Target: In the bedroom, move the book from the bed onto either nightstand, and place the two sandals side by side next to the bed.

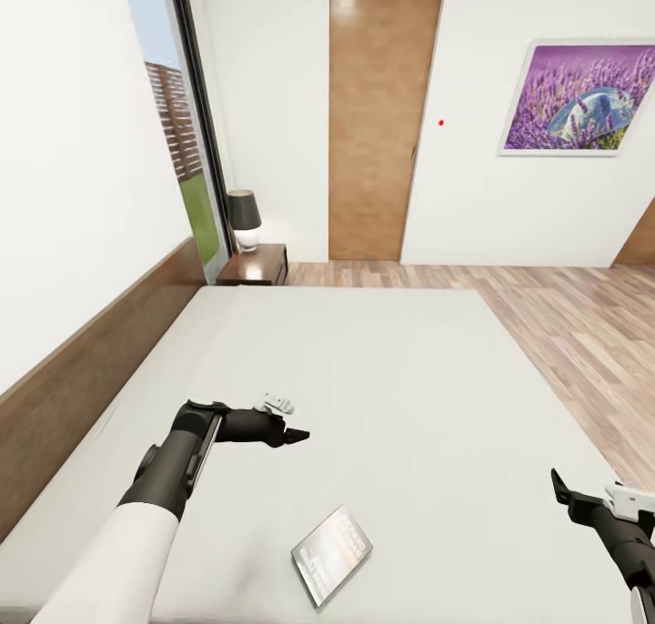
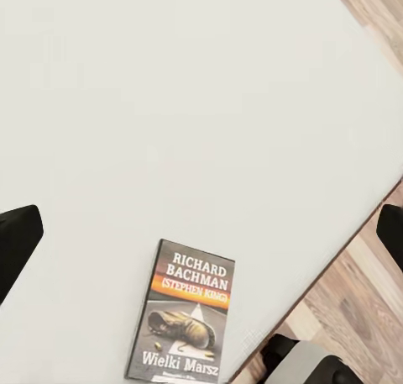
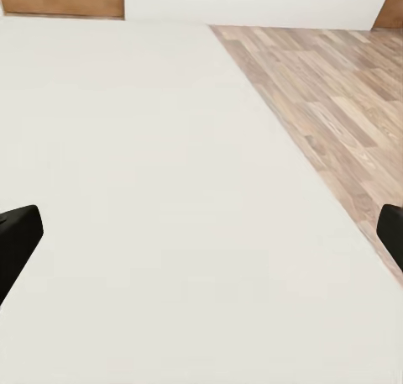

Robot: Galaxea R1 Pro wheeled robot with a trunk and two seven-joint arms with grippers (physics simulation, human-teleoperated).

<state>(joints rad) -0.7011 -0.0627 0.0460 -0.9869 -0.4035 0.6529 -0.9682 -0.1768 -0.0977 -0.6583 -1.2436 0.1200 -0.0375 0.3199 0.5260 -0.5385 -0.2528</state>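
Left gripper [image 1: 289, 421] spread wide, empty, hovers above bed [image 1: 391, 397]. Right gripper [image 1: 582, 499] likewise wide apart, holding nothing. Book [image 1: 332, 552] flat on mattress near front edge, between arms.

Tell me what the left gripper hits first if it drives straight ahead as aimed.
Probably bare mattress: the left gripper points down at the bed, with the book lying off its centre line. Depth is unclear.

book [image 1: 332, 554] flat on bed [image 1: 391, 397], near its front edge | left tool [image 1: 293, 436] over mattress beyond book, apart from it | right tool [image 1: 566, 497] at bed's right side | nightstand [image 1: 256, 266] with lamp [image 1: 244, 219] past bed's far left corner
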